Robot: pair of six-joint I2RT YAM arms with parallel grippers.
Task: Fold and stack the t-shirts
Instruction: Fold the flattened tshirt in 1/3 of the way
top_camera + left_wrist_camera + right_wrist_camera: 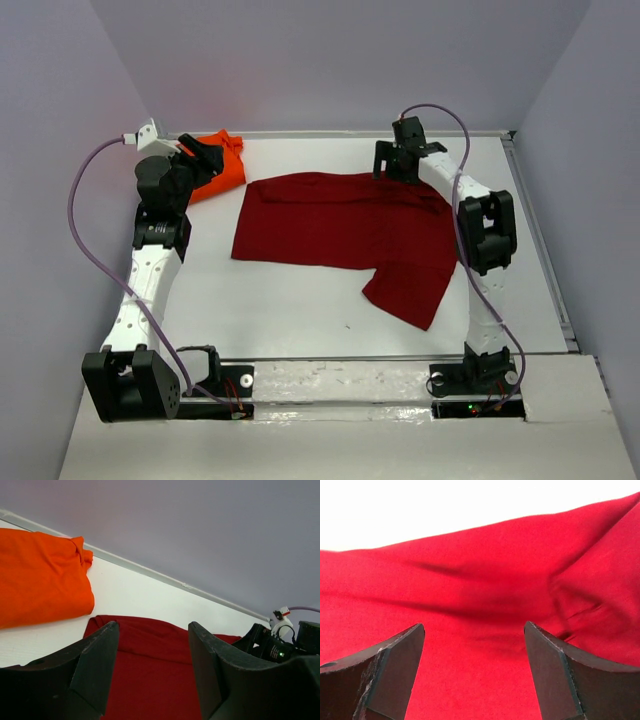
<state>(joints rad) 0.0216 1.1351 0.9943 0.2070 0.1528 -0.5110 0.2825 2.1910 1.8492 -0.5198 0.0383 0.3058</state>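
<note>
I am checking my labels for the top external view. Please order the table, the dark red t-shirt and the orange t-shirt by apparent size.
1. table
2. dark red t-shirt, spread across the middle
3. orange t-shirt, folded small and partly hidden by the left arm, yet clearly smallest

White table (300, 300), lavender walls (330, 60) (plain)

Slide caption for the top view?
Left gripper and right gripper open near red shirt; orange shirt folded far left.
</note>
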